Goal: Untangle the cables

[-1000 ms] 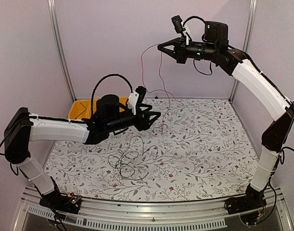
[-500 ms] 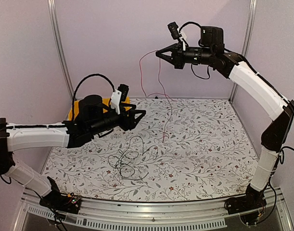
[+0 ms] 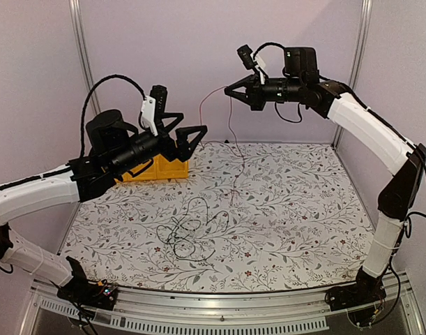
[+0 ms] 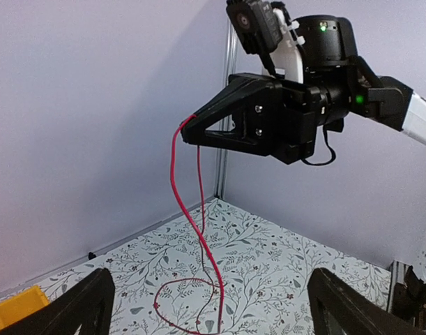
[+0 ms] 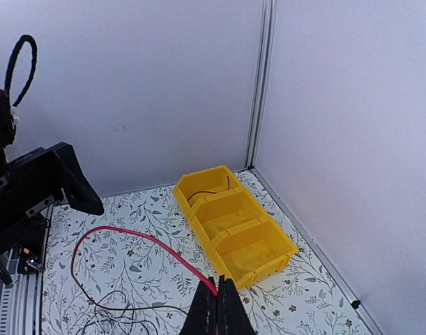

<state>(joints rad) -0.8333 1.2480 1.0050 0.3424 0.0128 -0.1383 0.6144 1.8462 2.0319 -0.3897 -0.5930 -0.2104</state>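
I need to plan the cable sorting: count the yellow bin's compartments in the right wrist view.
3, in one row beside the wall: the far compartment, with a dark wire inside; the middle compartment; the nearest compartment. None seems hidden in that view.

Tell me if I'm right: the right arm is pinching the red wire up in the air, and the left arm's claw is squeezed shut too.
Not quite. The left claw is wide open and holds nothing; the left wrist view shows its fingers far apart. The right claw is indeed pinching the red wire up in the air.
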